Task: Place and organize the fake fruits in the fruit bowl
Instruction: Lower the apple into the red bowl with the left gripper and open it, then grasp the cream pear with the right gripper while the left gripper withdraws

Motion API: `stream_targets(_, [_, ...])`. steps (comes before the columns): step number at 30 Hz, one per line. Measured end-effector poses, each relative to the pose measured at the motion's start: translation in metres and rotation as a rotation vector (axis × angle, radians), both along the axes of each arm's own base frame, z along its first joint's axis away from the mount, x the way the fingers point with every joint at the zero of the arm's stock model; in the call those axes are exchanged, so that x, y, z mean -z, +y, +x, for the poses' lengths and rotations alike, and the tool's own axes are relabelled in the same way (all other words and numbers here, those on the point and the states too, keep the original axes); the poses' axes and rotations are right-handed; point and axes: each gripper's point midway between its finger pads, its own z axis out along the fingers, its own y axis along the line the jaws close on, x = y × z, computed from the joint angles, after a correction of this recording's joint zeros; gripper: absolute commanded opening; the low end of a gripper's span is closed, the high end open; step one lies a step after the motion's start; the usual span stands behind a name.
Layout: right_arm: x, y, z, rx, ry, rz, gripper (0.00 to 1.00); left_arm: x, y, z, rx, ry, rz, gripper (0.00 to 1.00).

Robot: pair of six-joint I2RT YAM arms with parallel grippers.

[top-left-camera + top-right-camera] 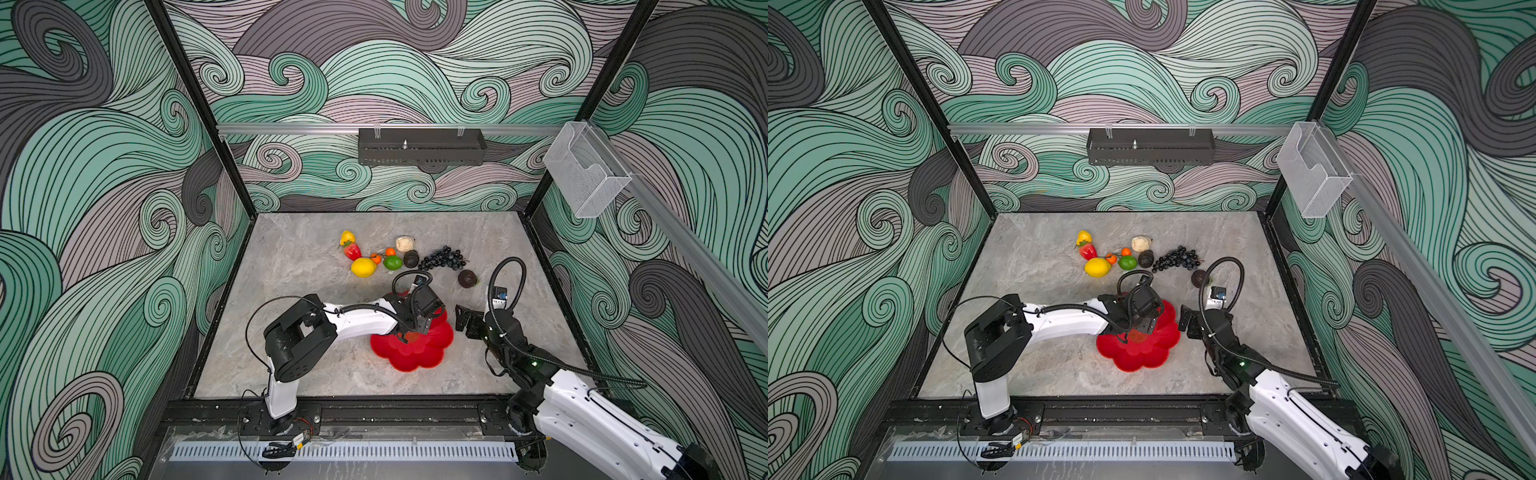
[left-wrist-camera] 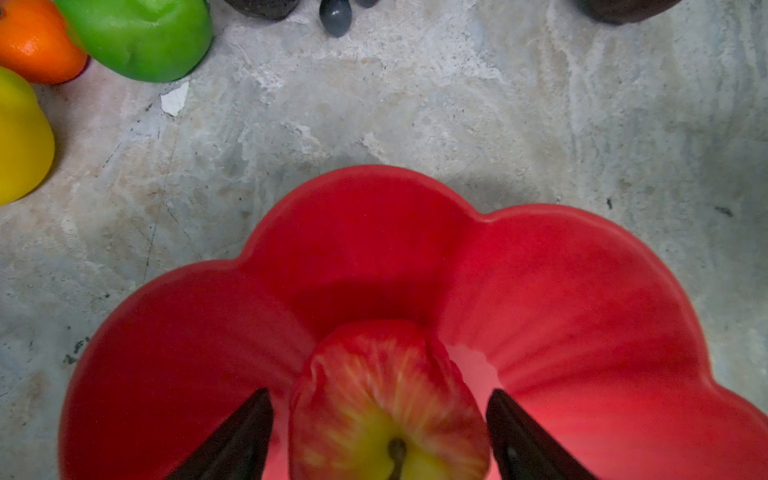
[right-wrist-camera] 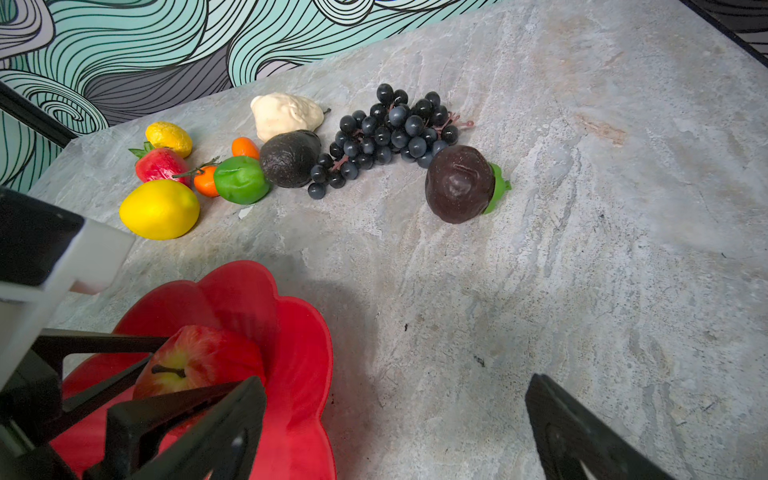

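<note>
The red scalloped fruit bowl (image 1: 415,357) (image 3: 299,340) sits at the table's front centre. A red-yellow apple (image 2: 386,395) (image 3: 199,361) lies inside it, stem toward the wrist camera. My left gripper (image 2: 379,395) hangs over the bowl, open, with a gap between the left finger and the apple. Just right of the bowl, my right gripper (image 3: 397,380) (image 1: 465,322) stands open over bare table. Farther back lie the lemon (image 1: 363,267), lime (image 1: 392,262), strawberry (image 1: 352,250), two tiny oranges (image 1: 390,251), a beige lump (image 1: 404,243), a dark avocado (image 1: 411,258), the grape bunch (image 1: 444,257) and a brown fruit (image 1: 467,278).
A black perforated tray (image 1: 419,151) hangs on the rear wall rail and a clear plastic holder (image 1: 586,174) on the right rail. Black frame posts and patterned walls close in the table. A small white chip (image 2: 174,97) lies near the lime.
</note>
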Motion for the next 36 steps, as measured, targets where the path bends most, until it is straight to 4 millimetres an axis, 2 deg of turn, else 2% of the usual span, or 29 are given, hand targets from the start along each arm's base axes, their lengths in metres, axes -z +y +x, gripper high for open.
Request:
stream_targets(1, [0.001,0.0,0.0,0.001,0.002,0.0,0.98,0.0,0.0,0.0,-0.001,0.0,-0.002,0.93])
stream_targets(6, [0.001,0.0,0.0,0.003,0.011,0.003,0.98,0.0,0.002,-0.001,-0.004,0.003,0.0,0.99])
stream_targets(11, [-0.003,0.001,0.001,0.006,0.021,0.005,0.99,-0.007,0.004,-0.002,-0.004,-0.004,-0.013,0.99])
stream_targets(15, [-0.008,0.002,0.004,0.008,0.027,0.004,0.99,-0.025,0.009,-0.006,-0.004,-0.022,-0.045,0.99])
stream_targets(19, [-0.019,0.01,0.008,-0.024,0.041,0.01,0.99,-0.059,0.022,-0.011,-0.009,-0.068,-0.102,0.99])
stream_targets(24, [-0.039,0.037,0.023,-0.113,0.071,0.024,0.99,-0.103,0.061,-0.022,-0.044,-0.17,-0.162,0.99])
stream_targets(26, [-0.044,0.051,0.033,-0.152,0.092,0.026,0.99,-0.122,0.085,-0.024,-0.079,-0.232,-0.18,0.99])
stream_targets(29, [-0.046,0.071,0.048,-0.206,0.135,0.008,0.99,-0.138,0.124,-0.024,-0.15,-0.329,-0.173,0.99])
stream_targets(32, [-0.049,0.094,0.069,-0.258,0.182,-0.012,0.99,-0.138,0.166,-0.027,-0.236,-0.407,-0.143,0.99])
stream_targets(36, [-0.055,0.125,0.105,-0.307,0.218,-0.047,0.98,-0.119,0.212,-0.033,-0.326,-0.44,-0.126,0.99])
